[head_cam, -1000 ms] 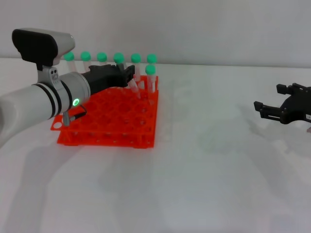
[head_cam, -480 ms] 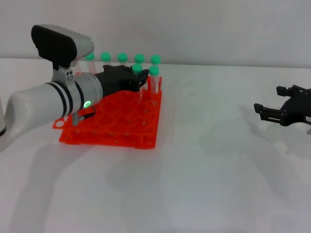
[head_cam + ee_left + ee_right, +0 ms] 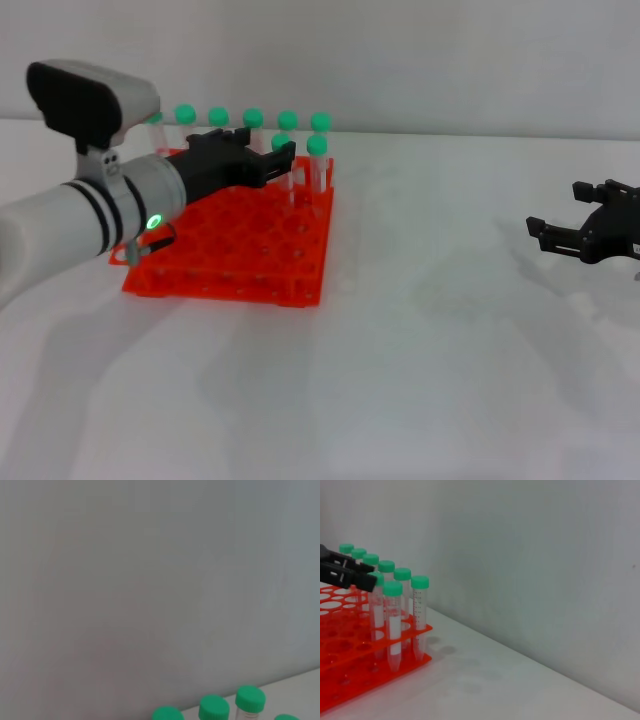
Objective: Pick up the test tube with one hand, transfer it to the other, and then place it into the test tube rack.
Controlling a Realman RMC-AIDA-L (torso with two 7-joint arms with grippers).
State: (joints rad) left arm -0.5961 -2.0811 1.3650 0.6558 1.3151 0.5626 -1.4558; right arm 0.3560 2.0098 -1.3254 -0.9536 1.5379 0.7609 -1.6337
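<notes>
White table [image 3: 420,380] across the whole lower head view. Left forearm [image 3: 70,225], silver-grey with black bands and a green light, reaching in from the left edge. Orange-red test tube rack [image 3: 240,265] left of centre, green-capped tubes upright along its far row and right corner. Left gripper [image 3: 262,160] over the rack's far part, fingers pointing toward the second-row tube; gap between them not readable, nothing visibly held. Right gripper [image 3: 560,235] at the far right edge, low over the table, well apart from the rack, fingers spread, holding nothing.

Right wrist view only: rack [image 3: 350,650] lower left, clear tube bodies with printed scale, the test tube [image 3: 376,611] upright in a hole just beside the left gripper's dark fingertips [image 3: 362,582].

Left wrist view: mostly grey wall, only green caps [image 3: 250,699] along the bottom edge.
</notes>
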